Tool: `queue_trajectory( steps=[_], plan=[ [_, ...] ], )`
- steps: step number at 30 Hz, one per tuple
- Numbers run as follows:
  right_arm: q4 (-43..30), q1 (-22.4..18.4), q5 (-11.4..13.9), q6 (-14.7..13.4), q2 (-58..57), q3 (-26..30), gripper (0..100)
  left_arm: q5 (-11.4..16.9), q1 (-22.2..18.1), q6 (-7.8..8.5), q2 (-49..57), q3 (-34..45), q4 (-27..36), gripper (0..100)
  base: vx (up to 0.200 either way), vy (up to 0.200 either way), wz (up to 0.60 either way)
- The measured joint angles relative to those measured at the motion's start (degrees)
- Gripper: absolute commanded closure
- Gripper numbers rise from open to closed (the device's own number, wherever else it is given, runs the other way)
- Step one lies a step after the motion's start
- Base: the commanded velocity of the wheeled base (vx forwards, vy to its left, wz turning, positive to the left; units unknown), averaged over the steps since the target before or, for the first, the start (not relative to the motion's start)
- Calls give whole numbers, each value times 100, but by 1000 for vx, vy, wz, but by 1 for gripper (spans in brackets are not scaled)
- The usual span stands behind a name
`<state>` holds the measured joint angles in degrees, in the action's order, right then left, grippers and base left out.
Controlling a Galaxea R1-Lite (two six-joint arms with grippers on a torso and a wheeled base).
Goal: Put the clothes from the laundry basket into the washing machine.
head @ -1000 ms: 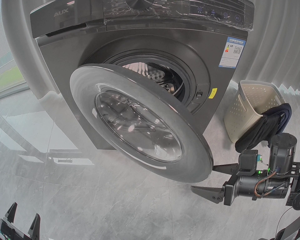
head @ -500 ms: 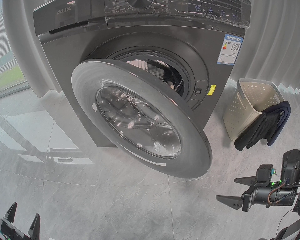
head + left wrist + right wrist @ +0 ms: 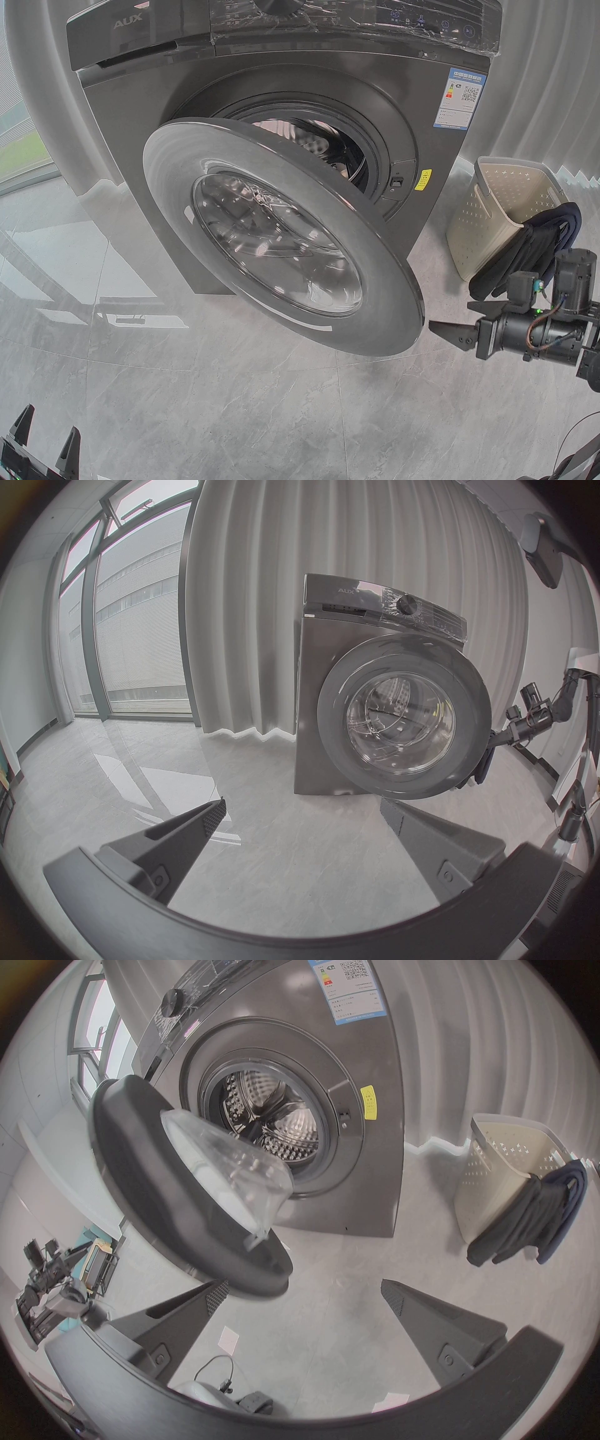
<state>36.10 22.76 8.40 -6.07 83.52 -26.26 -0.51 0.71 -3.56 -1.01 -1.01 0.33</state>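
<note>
- We see the washing machine (image 3: 281, 81) standing on a pale grey floor (image 3: 187, 387), its round door (image 3: 281, 237) swung partly open toward the camera.
- The drum (image 3: 319, 147) lies open behind the door. The part of its ribbed metal wall that shows holds no garment.
- The laundry basket (image 3: 494, 212), cream and perforated, stands on the floor at 3 o'clock from the machine, just beside its front corner.
- The clothes (image 3: 531, 250), one black piece and one navy, hang over the basket's near rim and down its outer wall.
- The right gripper (image 3: 469, 320) hovers above the floor at 4 o'clock from the door, near the door's rim and at 7 o'clock from the clothes.
- Its jaws stand wide apart and hold nothing, and they point toward the door's lower edge. The right wrist view (image 3: 303, 1288) places the clothes well clear of both fingers.
- The left gripper (image 3: 49, 425) sits at 7 o'clock in the head view, low over the floor and well apart from the machine.
- Its jaws are likewise spread and empty, as the left wrist view (image 3: 302, 806) confirms.
- A pleated white curtain (image 3: 550, 81) hangs behind the machine.
</note>
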Motion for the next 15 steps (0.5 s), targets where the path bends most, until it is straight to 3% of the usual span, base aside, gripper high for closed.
queue_trajectory(
  steps=[7, 15],
  plan=[
    [17, 310, 35, -16, 545, -574, 0, 0, 0, -2, -2, 0, 0, 0, 0, 0, 0],
    [90, 1070, 106, -28, 689, -312, 0, 0, 0, -2, -2, 0, 2, 0, 0, 0, 0]
  ],
)
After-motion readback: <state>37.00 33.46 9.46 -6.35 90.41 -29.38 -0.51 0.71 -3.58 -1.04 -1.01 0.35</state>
